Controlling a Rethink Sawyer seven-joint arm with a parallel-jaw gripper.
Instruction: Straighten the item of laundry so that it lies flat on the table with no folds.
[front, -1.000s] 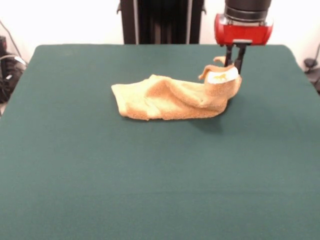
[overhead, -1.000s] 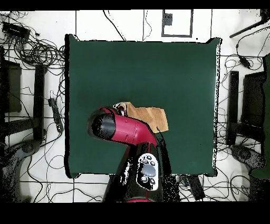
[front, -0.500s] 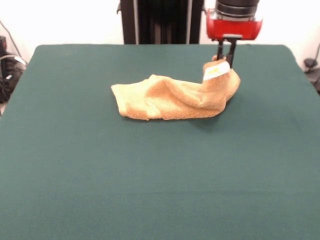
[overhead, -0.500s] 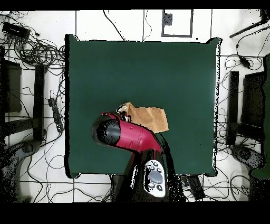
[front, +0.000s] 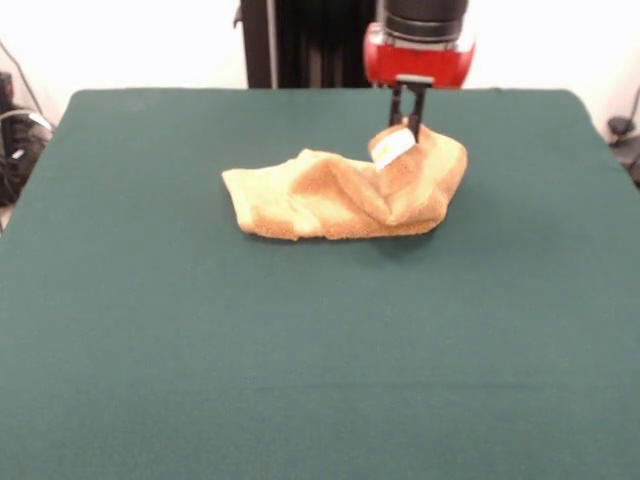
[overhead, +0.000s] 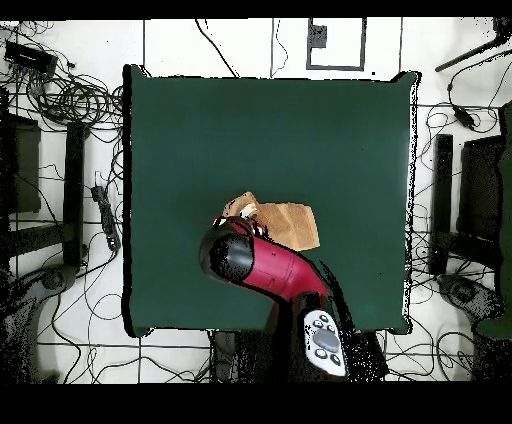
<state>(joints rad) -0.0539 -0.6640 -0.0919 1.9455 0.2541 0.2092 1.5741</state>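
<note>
Since the earlier frames, the hand (front: 408, 118) has shifted leftward in the front view, carrying the towel's raised end with it, so that this end now folds further over the cloth beside it; in the overhead view the red arm (overhead: 270, 272) has swung rightward correspondingly.

Front view, left to right: the golden-orange terry towel (front: 330, 198) lies crumpled on the dark green bench (front: 300, 340), a little toward the far side and near the middle of its width. Its left portion rests flat on the cloth, with a paler band along the near edge. A diagonal ridge crosses the middle. The right end is lifted into a hump, on top of which sits the small white tag (front: 392, 147). Two thin black fingers (front: 418, 106) of the hand descend from the red wrist housing and stand close together, pinched on the towel's raised end just beside the tag.

Overhead view: the towel (overhead: 288, 222) shows partly beyond the arm, in the lower middle of the bench (overhead: 200, 130); its left end rises beside the arm's black end cap, which hides the hand itself. Cables (overhead: 70, 95) litter the floor around the bench.
</note>
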